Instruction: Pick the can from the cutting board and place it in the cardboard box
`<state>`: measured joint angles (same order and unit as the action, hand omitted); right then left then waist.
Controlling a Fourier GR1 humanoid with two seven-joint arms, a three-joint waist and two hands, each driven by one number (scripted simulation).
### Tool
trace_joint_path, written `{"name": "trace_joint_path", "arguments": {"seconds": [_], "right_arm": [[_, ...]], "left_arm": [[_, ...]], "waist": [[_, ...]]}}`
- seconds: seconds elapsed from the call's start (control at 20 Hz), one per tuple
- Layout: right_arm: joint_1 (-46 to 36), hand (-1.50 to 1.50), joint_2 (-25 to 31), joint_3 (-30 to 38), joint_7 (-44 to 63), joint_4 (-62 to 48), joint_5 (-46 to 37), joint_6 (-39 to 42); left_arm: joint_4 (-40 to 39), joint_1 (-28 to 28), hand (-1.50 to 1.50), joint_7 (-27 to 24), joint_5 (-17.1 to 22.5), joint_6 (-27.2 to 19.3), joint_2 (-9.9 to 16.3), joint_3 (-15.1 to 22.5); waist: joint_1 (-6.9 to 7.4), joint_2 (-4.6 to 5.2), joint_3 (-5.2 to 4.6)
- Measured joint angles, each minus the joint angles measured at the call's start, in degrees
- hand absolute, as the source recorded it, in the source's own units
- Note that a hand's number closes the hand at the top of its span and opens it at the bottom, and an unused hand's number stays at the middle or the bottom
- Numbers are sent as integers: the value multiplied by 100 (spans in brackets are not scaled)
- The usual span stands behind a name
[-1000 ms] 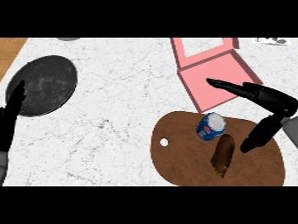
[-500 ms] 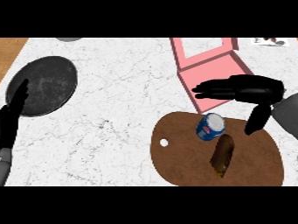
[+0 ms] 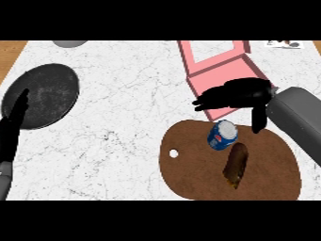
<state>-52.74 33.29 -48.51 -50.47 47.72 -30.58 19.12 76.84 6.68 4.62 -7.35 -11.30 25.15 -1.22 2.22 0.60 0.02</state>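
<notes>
The black right hand (image 3: 241, 94) hovers over the near edge of the pink open cardboard box (image 3: 218, 66), fingers spread and reaching leftward, thumb hanging down toward the board; it has hold of nothing. Just below it, the blue soda can (image 3: 222, 135) sits on the far part of the round brown wooden cutting board (image 3: 190, 164), seeming tilted with its top toward the hand. A dark brown elongated item (image 3: 236, 163) lies beside it. The left hand (image 3: 6, 136) rests straight-fingered at the left edge, over a black round pan (image 3: 48, 92).

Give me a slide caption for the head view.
Right hand hovers above the can on the cutting board, near the pink box.
</notes>
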Motion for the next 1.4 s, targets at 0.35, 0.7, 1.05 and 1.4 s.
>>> {"name": "trace_joint_path", "arguments": {"seconds": [0.35, 0.7, 1.05, 1.4], "right_arm": [[-200, -150, -569, -63, -217, -809, -462, -275], [-143, -150, -762, -35, -354, -913, -683, -353], [-44, -150, -546, -73, -516, -526, -552, -289], [192, -150, -268, -180, -381, 237, -583, -190]], "left_arm": [[-111, -29, 0, -110, -50, 42, -40, -132], [-64, -64, 0, -67, -100, 98, -72, -226], [-23, -151, 0, -83, -90, 163, -69, -329], [-117, -98, 0, -86, -60, 304, 2, -482]], "waist": [[-88, -24, -1], [-151, -48, -1], [-185, -65, -3], [-226, -74, -5]]}}
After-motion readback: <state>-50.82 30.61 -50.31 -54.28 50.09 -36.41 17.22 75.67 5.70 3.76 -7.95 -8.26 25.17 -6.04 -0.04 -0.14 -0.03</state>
